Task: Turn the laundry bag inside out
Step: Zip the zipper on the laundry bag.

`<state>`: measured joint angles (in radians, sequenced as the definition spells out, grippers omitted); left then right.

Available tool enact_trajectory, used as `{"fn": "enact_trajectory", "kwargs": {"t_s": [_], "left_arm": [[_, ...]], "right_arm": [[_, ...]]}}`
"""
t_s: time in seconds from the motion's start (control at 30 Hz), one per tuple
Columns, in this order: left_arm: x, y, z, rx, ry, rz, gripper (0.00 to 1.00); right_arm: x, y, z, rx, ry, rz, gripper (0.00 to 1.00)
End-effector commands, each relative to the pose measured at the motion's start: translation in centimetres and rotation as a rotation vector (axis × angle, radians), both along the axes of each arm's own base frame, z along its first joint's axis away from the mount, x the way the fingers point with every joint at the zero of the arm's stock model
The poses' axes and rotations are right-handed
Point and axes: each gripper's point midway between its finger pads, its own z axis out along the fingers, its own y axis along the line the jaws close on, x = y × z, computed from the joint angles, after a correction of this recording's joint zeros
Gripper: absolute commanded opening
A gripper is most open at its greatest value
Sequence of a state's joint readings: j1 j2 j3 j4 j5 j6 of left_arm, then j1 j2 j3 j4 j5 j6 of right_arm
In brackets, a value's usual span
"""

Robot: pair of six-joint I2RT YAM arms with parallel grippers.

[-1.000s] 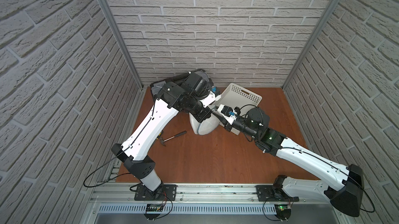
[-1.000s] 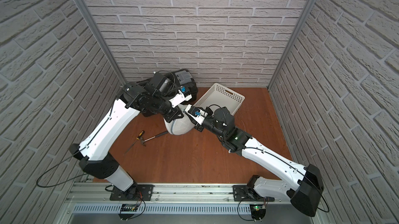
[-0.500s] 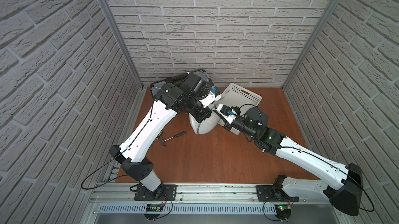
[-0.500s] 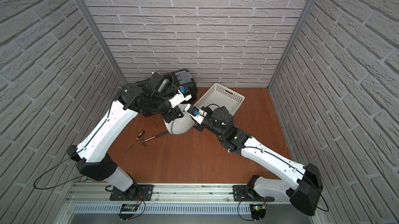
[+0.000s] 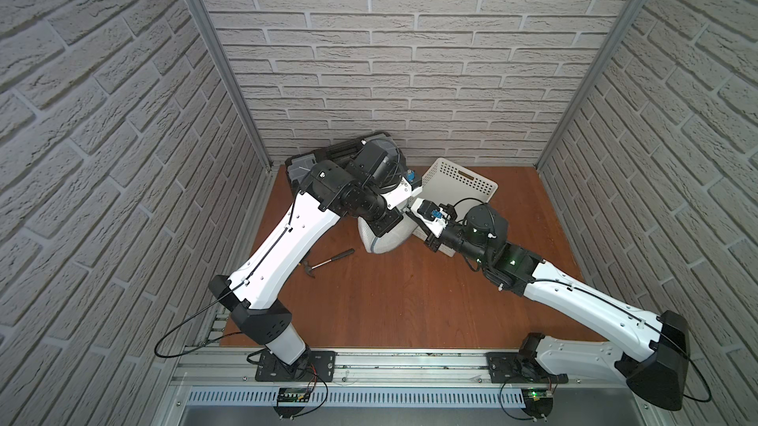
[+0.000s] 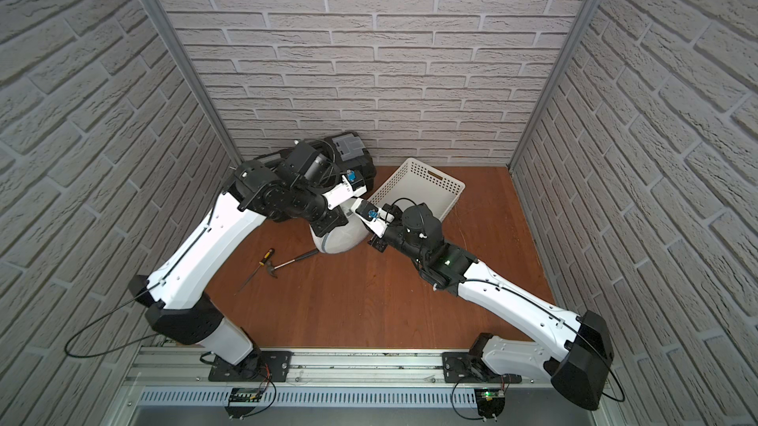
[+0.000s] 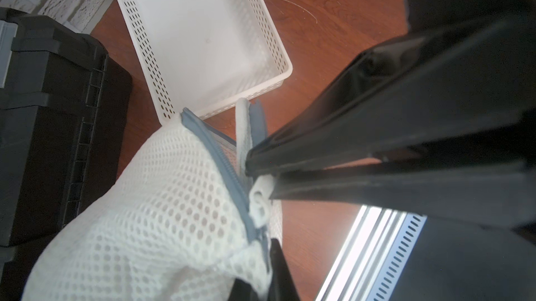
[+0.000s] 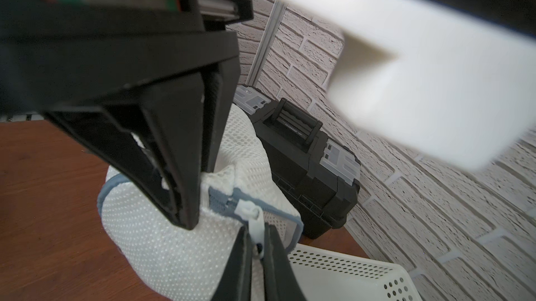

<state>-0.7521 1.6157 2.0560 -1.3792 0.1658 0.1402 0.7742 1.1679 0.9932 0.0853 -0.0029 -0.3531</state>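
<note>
White mesh laundry bag (image 5: 383, 239) held up over the counter. The left jaws pinch its mesh, the right jaws clamp its zipper pull (image 8: 249, 212); a jerk could slip it free.

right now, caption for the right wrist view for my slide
The right gripper pinches the zip pull while the left gripper holds the bag mesh, toolbox behind.
</note>
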Motion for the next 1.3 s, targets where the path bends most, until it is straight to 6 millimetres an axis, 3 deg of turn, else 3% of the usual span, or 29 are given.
{"fn": "enact_trajectory", "kwargs": {"t_s": [0.0, 0.4, 0.73, 1.03, 1.27], "left_arm": [[-0.9, 1.4, -0.5, 0.061, -0.006, -0.026, 0.00], [-1.3, 2.3, -0.1, 0.054, -0.050, -0.047, 0.00], [-3.4, 2.4, -0.1, -0.031, -0.076, -0.179, 0.00], [-4.2, 4.8, -1.2, -0.048, -0.031, -0.158, 0.00], [-4.3, 5.4, -2.0, -0.011, -0.020, -0.168, 0.00]], "right_arm": [[0.4, -2.2, 2.2, 0.052, -0.039, -0.086, 0.03], [0.6, -4.8, -0.3, 0.014, 0.017, -0.131, 0.03], [-0.4, -5.3, 2.2, 0.062, -0.022, -0.097, 0.03], [0.1, -9.6, 0.3, -0.024, -0.017, -0.176, 0.03], [-0.7, -10.1, -0.8, -0.084, 0.008, -0.134, 0.03]]}}
